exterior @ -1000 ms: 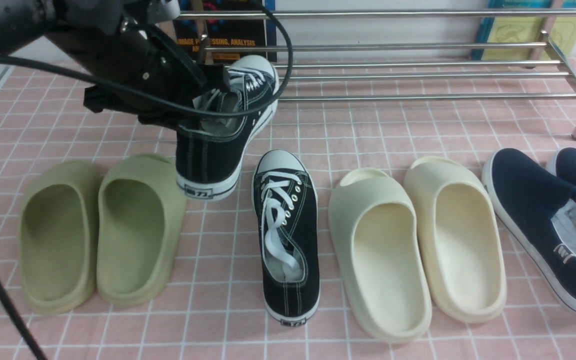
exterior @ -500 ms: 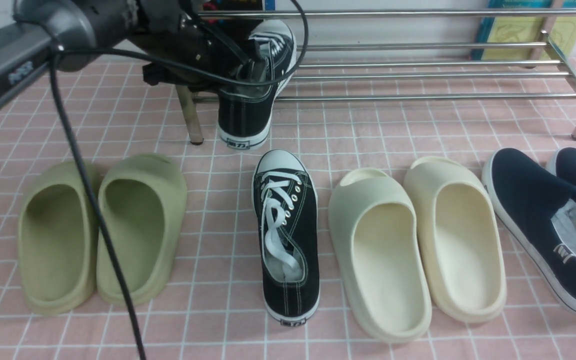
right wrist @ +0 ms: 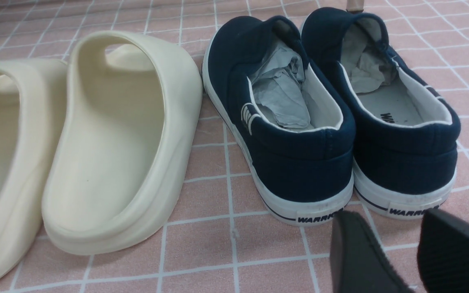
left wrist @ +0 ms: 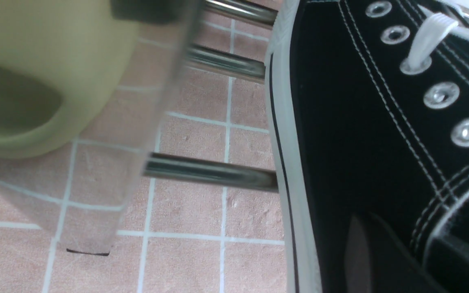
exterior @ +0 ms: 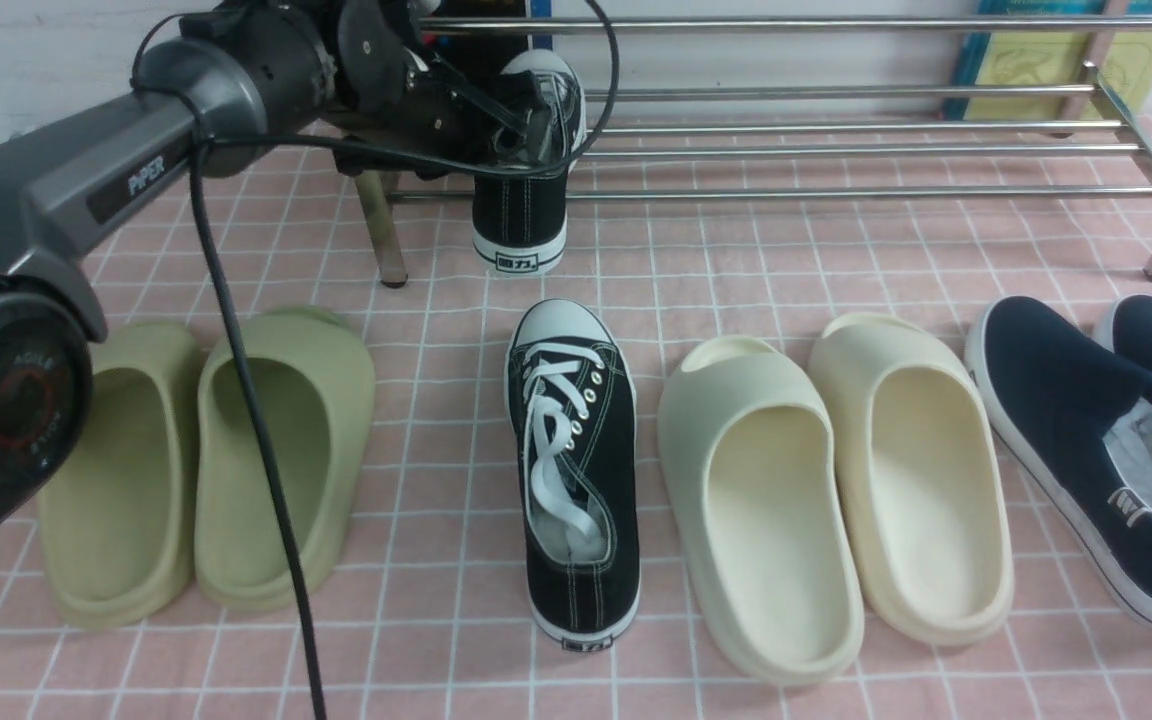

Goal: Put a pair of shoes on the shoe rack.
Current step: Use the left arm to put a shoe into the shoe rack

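Observation:
My left gripper (exterior: pixel 528 122) is shut on the side wall of one black sneaker (exterior: pixel 521 215). It holds the sneaker at the left end of the silver shoe rack (exterior: pixel 836 150), toe pointing back over the bars and heel hanging past the front bar. In the left wrist view the sneaker (left wrist: pixel 340 142) lies across the rack bars (left wrist: pixel 210 173), with my gripper (left wrist: pixel 405 254) pinching its collar. The second black sneaker (exterior: pixel 571 470) stands on the floor mat in the middle. My right gripper (right wrist: pixel 401 260) is open and empty, low at the heels of the navy slip-ons.
Green slides (exterior: pixel 206 460) lie at the left, cream slides (exterior: pixel 836 490) right of centre, navy slip-on shoes (exterior: pixel 1106 450) at the far right. The right wrist view shows the slip-ons (right wrist: pixel 291 122) and a cream slide (right wrist: pixel 120 134). The rack's left post (exterior: pixel 376 235) stands beside the held sneaker.
My left arm has carried the sneaker back and to the right, from above the green slides onto the rack's left end, and turned it straight. The floor shoes have not moved.

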